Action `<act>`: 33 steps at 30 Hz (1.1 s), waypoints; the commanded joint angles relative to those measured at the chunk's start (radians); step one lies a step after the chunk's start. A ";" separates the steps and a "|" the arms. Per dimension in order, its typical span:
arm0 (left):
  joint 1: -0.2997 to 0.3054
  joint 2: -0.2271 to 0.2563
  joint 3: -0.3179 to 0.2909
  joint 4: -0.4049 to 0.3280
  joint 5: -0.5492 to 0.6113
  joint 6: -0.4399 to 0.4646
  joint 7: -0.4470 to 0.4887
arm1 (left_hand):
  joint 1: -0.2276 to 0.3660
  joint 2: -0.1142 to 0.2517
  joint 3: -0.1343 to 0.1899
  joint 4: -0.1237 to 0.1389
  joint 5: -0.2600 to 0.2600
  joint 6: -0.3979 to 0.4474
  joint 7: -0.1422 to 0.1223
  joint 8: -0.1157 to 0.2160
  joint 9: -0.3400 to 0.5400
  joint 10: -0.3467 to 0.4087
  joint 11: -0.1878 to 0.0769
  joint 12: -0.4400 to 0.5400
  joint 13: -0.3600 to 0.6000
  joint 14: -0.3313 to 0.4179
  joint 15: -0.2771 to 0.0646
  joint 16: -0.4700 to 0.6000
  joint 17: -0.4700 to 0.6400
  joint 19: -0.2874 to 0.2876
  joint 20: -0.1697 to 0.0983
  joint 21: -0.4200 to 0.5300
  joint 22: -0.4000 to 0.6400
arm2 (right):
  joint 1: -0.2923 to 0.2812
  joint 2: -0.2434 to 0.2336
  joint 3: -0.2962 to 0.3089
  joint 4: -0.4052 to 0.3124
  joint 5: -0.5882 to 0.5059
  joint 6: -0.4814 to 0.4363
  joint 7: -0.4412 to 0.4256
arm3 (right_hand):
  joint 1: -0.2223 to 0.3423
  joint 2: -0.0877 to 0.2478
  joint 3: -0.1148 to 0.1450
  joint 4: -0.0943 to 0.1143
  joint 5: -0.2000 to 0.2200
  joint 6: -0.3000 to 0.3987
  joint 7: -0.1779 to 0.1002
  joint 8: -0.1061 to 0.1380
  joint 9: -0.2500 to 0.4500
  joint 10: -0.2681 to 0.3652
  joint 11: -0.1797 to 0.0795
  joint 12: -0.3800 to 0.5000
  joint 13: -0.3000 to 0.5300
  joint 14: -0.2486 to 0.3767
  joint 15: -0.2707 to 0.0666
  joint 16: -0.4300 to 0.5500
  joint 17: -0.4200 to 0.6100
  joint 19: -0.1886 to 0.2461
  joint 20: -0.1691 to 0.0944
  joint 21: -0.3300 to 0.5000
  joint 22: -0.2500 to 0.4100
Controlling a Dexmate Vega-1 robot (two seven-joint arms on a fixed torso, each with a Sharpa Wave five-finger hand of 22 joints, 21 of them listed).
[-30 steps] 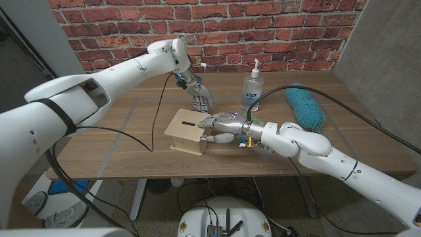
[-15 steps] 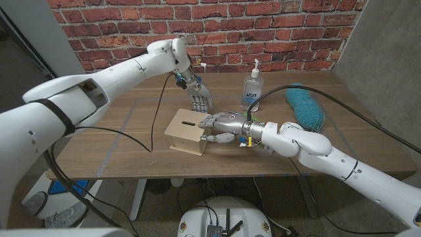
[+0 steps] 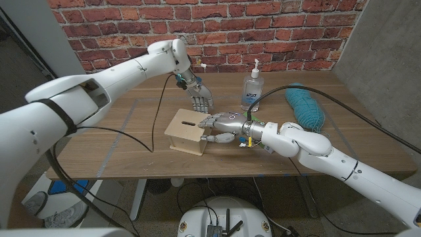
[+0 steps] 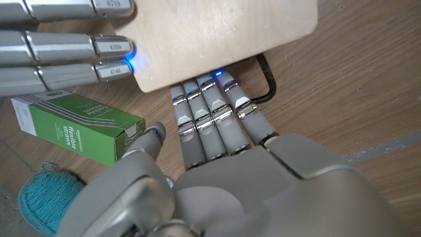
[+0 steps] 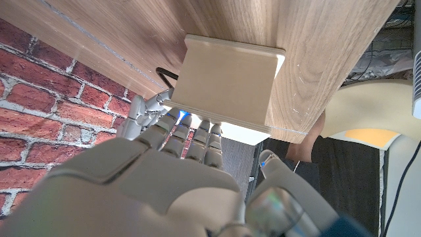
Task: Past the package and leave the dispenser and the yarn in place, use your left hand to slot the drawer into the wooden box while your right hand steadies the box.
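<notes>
Here, on the wooden table (image 3: 131, 141), the pale plywood box (image 3: 185, 132) with a slot cut in its lid sits near the middle, its long axis running across the table from left to right. Whether the drawer is seated inside cannot be told from these views. The left hand (image 3: 200, 97) hangs behind the box, fingers straight and together, pointing down, their tips pressed against the box's far edge, as the left wrist view shows (image 4: 210, 118); it holds nothing. The right hand (image 3: 220, 125) lies over the box's right end, fingers stretched along the lid and thumb against the side, clamping the box. Beside the left hand in its wrist view lies a green and white cardboard package (image 4: 75, 125); its print is too small to read, as is the label on the clear pump dispenser bottle (image 3: 252, 89) farther right. The teal yarn ball (image 3: 304, 105) lies near the table's right edge. Nothing has shifted since a second ago.
</notes>
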 commanded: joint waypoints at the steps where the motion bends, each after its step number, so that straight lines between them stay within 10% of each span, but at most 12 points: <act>1: 0.001 0.003 0.003 0.005 -0.014 0.007 -0.016 | -0.014 0.001 0.011 0.000 -0.004 0.003 0.001 0.002 0.003 0.020 -0.003 0.007 0.003 0.016 -0.056 0.007 0.002 0.011 -0.055 0.001 0.005 | 0.000 -0.003 -0.002 0.000 -0.001 0.003 0.001 | -0.007 0.116 0.009 -0.002 -0.005 0.005 -0.001 -0.001 0.005 -0.001 0.001 0.006 0.004 -0.001 -0.074 -0.002 0.005 0.009 -0.119 0.006 0.000; 33: 0.003 0.038 -0.015 -0.059 0.056 0.013 0.071 | -0.040 -0.015 0.061 -0.024 -0.006 -0.047 0.004 -0.010 0.003 -0.033 0.005 -0.010 0.004 -0.024 -0.055 -0.012 -0.001 -0.070 -0.040 -0.054 0.000 | 0.007 -0.001 -0.003 0.009 -0.013 0.010 -0.009 | -0.006 0.120 0.013 -0.001 -0.005 0.006 -0.005 0.000 0.005 -0.002 -0.001 0.006 0.004 -0.002 -0.077 -0.003 0.006 0.013 -0.121 0.006 0.000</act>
